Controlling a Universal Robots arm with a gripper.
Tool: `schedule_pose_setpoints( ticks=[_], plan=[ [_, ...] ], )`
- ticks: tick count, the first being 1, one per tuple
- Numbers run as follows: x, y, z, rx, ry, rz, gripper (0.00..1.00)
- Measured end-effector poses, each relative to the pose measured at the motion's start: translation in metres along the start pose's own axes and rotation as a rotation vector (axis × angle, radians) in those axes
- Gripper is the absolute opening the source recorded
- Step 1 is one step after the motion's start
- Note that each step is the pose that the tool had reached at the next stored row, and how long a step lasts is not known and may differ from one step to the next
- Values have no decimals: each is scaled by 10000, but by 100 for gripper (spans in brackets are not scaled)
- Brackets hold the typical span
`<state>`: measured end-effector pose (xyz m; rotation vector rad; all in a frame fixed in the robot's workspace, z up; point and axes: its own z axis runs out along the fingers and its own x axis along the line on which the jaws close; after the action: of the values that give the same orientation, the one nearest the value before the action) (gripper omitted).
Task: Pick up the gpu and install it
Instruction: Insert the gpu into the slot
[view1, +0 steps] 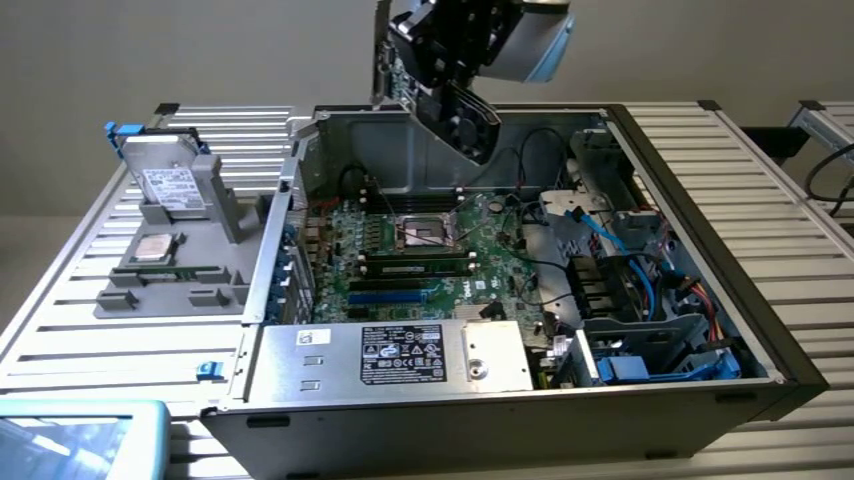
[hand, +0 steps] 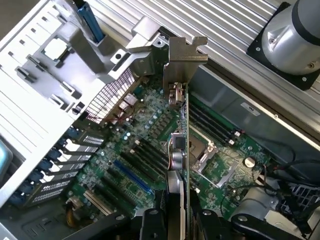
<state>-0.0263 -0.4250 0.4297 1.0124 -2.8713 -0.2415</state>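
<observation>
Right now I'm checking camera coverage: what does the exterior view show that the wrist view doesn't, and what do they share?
Exterior view: the labelled power supply and the blue cables at the case's front corner. Wrist view: a silver cylinder on a black plate, and the perforated grille. Both: the gpu held in the gripper above the motherboard.

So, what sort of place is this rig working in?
Probably a computer assembly or test bench: an open desktop case with its motherboard exposed lies on a slatted metal table, with a grey parts fixture beside it.
</observation>
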Motion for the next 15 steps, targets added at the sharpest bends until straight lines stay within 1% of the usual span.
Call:
schedule_pose_setpoints(
  ticks=[3,6,10,15],
  plan=[
    [0,0,0,31,80,-539,28],
    [-1,-1,-1,77,142,-1078,28],
    [0,0,0,154,206,-1804,28],
    [0,0,0,267,270,-2720,28]
  ],
)
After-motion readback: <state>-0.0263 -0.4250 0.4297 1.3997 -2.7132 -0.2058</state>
